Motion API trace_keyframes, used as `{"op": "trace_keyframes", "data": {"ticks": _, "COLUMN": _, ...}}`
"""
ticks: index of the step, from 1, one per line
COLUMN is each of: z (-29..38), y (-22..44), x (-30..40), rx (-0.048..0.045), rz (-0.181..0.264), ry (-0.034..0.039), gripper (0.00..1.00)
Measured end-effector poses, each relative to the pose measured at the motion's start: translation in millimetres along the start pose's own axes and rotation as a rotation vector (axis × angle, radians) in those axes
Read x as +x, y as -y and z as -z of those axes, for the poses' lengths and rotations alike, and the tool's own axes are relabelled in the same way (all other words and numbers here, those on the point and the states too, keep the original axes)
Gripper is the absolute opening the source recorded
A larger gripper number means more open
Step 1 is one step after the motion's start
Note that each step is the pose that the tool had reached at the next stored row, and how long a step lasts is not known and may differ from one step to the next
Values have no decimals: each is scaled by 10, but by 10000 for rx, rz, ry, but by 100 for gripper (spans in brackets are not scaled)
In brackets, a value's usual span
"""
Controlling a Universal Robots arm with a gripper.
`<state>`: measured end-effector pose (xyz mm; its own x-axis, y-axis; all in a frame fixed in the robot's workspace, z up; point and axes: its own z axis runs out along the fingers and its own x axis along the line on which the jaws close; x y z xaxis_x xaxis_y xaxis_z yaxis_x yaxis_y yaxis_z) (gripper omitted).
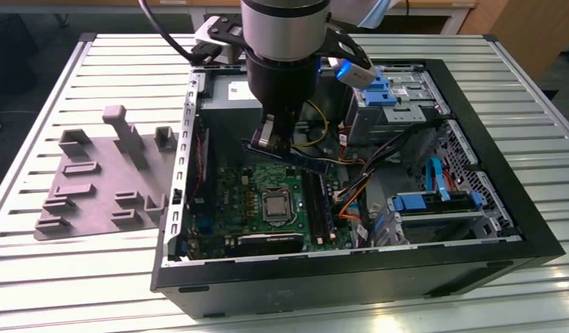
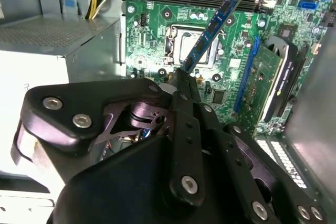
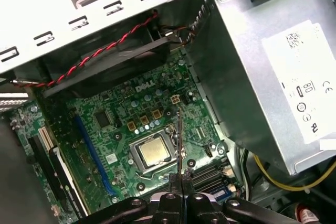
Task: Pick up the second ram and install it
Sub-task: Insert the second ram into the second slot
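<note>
Hand (image 2: 184, 76): clamped near the middle of the second ram (image 2: 210, 30), above the motherboard (image 2: 152, 31).
Handling: likely light, stiff, fragile; hold the board edges.

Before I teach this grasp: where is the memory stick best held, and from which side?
Pinch the memory stick near its middle, across its two flat faces, coming from above, as the gripper does now. It is thin and long, so only the faces offer grip, and its lower edge is left free above the motherboard.
</note>
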<state>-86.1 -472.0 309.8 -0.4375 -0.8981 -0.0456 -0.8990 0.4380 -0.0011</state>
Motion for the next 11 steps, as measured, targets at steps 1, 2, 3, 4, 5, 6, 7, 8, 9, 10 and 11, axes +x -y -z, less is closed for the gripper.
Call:
{"op": "trace_keyframes", "data": {"ticks": 1, "z": -1, "y": 0, "x": 1, "rx": 4, "rz": -87, "ry": 0, "gripper": 12}}
{"op": "trace_keyframes", "data": {"ticks": 2, "z": -1, "y": 1, "x": 2, "rx": 8, "rz": -176, "ry": 0, "gripper": 12}}
{"op": "trace_keyframes", "data": {"ticks": 3, "z": -2, "y": 1, "x": 3, "rx": 12, "rz": -265, "ry": 0, "gripper": 12}}
{"op": "trace_keyframes", "data": {"ticks": 4, "z": -3, "y": 2, "x": 4, "rx": 17, "rz": -354, "ry": 0, "gripper": 12}}
{"op": "trace_keyframes", "data": {"ticks": 5, "z": -3, "y": 2, "x": 5, "rx": 20, "rz": -445, "ry": -1, "gripper": 12}}
{"op": "trace_keyframes", "data": {"ticks": 6, "z": -3, "y": 3, "x": 6, "rx": 24, "rz": -535, "ry": 0, "gripper": 12}}
{"op": "trace_keyframes", "data": {"ticks": 7, "z": -4, "y": 3, "x": 7, "rx": 29, "rz": -632, "ry": -1, "gripper": 12}}
{"op": "trace_keyframes", "data": {"ticks": 8, "z": -4, "y": 4, "x": 8, "rx": 33, "rz": -722, "ry": -1, "gripper": 12}}
{"op": "trace_keyframes", "data": {"ticks": 9, "z": -4, "y": 4, "x": 9, "rx": 37, "rz": -813, "ry": -1, "gripper": 12}}
{"op": "trace_keyframes", "data": {"ticks": 10, "z": -5, "y": 4, "x": 9, "rx": 41, "rz": -903, "ry": -1, "gripper": 12}}
{"op": "trace_keyframes", "data": {"ticks": 11, "z": -5, "y": 5, "x": 10, "rx": 45, "rz": -992, "ry": -1, "gripper": 12}}
